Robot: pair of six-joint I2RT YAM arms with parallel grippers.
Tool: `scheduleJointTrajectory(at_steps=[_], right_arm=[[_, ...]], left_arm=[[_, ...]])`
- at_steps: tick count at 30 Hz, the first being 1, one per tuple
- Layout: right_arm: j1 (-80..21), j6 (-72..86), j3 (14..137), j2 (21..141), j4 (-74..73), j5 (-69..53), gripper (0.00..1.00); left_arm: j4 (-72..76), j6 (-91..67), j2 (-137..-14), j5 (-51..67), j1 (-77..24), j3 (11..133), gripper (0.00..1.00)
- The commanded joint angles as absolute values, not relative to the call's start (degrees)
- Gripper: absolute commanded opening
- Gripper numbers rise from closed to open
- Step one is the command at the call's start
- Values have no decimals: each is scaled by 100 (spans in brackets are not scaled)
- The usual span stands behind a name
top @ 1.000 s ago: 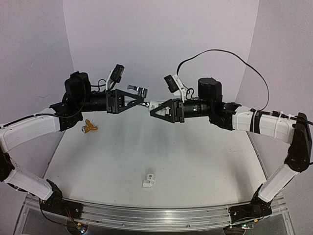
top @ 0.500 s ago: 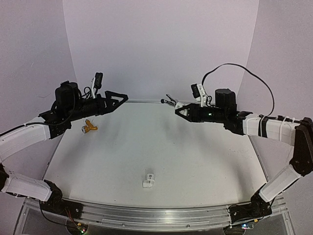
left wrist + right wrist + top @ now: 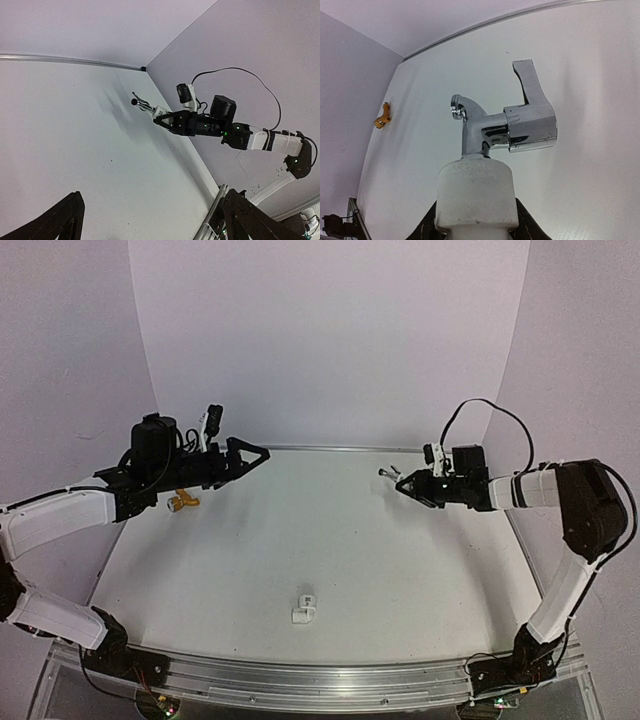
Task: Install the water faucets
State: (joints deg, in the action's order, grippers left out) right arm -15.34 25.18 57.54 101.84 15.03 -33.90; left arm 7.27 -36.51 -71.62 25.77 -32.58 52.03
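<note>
- Nearest: the loose white fitting, smooth plastic, lies alone on the matte surface.
- Farther back on the left is the brass faucet, tiny and winged. I'd guess it skids if nudged.
- The left hand hangs over it, spread wide and empty.
- The right hand is clamped on a held white fitting that carries the silver faucet. It's slick, top-heavy chrome up in the air, so a weak pinch could let it twist or drop.

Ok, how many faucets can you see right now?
2. The silver faucet sits in a white fitting clamped in the right gripper, above the table at its far right. The brass faucet lies on the table at the far left. None seem hidden.
</note>
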Motion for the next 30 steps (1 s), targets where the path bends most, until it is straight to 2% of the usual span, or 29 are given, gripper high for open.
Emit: scheduleJointTrajectory(at_steps=[1, 5, 9, 12, 16, 19, 23, 25, 28, 30], right_arm=[[-1369, 2032, 6308, 10686, 1870, -2999, 0], [-1369, 1718, 6634, 11161, 1585, -2709, 0], [-1348, 2206, 6708, 11678, 1584, -2996, 0], [-1240, 3202, 6654, 12029, 1824, -3499, 0], [-994, 5036, 6325, 12556, 3026, -4320, 1], [-899, 5999, 6198, 12798, 3688, -4578, 6], [-844, 6294, 6122, 12730, 3655, -4552, 38], [-841, 5938, 6044, 12451, 3052, -4302, 59], [-844, 5292, 5935, 11946, 2077, -3786, 79], [-848, 4828, 5863, 11642, 1441, -3452, 87]], left_arm=[[775, -3740, -7208, 2807, -3262, 5324, 100], [777, -3763, -7185, 2831, -3262, 5295, 100], [777, -3777, -7155, 2816, -3262, 5272, 100], [776, -3803, -7169, 2819, -3261, 5283, 100], [776, -3843, -7207, 2884, -3261, 5311, 100], [774, -3878, -7202, 2923, -3261, 5319, 100], [777, -3924, -7118, 2907, -3262, 5283, 100], [775, -3953, -7069, 2900, -3262, 5242, 100], [775, -3976, -7011, 2877, -3263, 5186, 100], [777, -3985, -6995, 2870, -3267, 5169, 100]])
